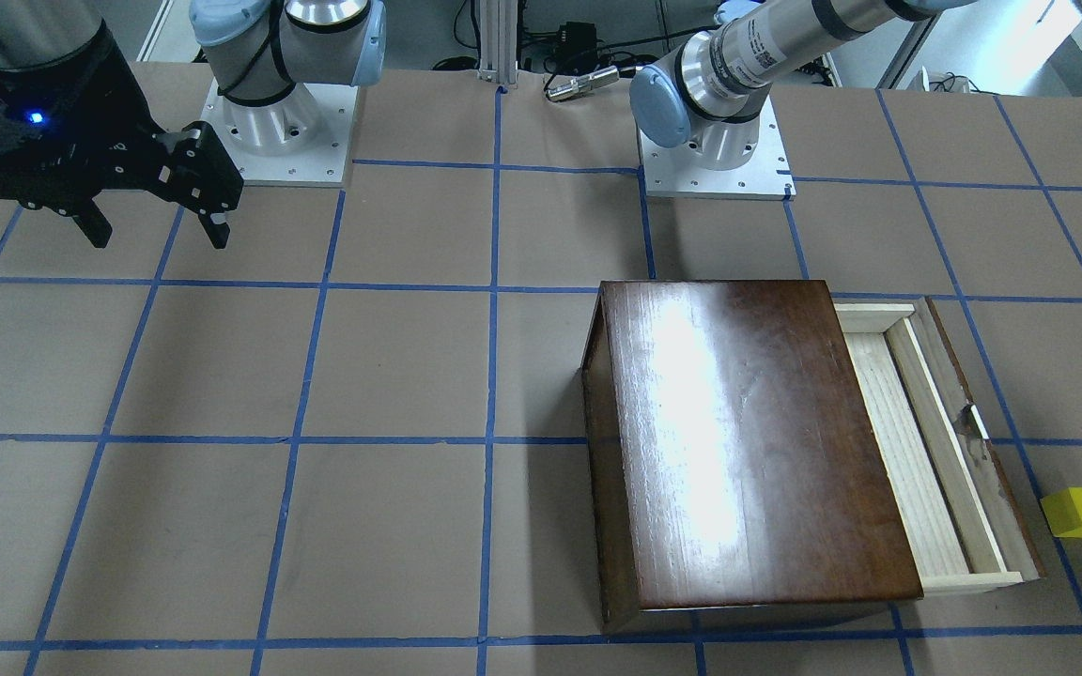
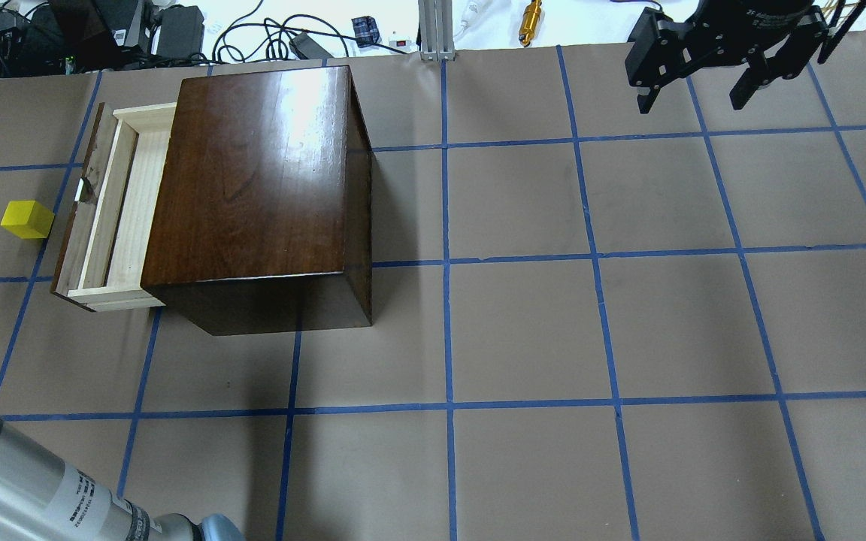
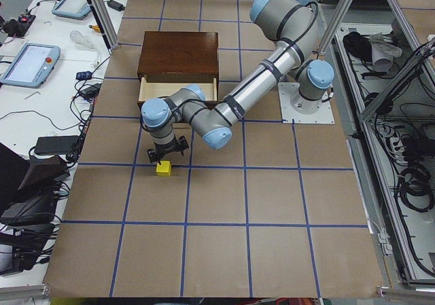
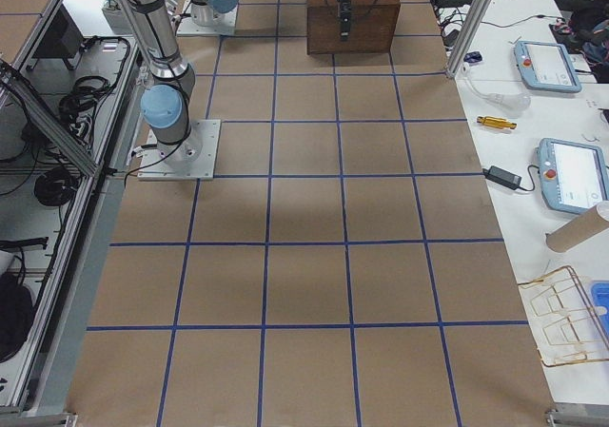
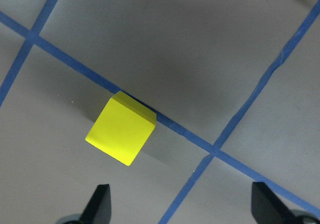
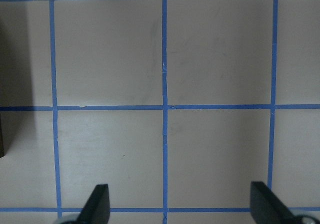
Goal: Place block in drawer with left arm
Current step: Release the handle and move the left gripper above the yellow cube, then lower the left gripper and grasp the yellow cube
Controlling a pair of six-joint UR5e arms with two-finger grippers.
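The yellow block [image 1: 1080, 513] lies on the table just beyond the drawer front; it also shows in the overhead view [image 2: 27, 219]. The drawer [image 1: 917, 451] is pulled out of the dark-brown cabinet [image 1: 748, 441], and its pale wood tray is empty. My left gripper [image 5: 182, 206] hovers open above the table beside the block [image 5: 121, 129]. The block sits off to the left of the gap, ahead of the left fingertip. From the side the left gripper [image 3: 166, 155] hangs just over the block. My right gripper [image 1: 156, 225] is open and empty, far from the cabinet.
The table is brown paper with a blue tape grid. The arm bases [image 1: 273, 131] stand at the robot's edge. Cables and a brass tool [image 2: 531, 13] lie beyond the far edge. The left arm's forearm [image 3: 258, 87] passes clear of the cabinet's side.
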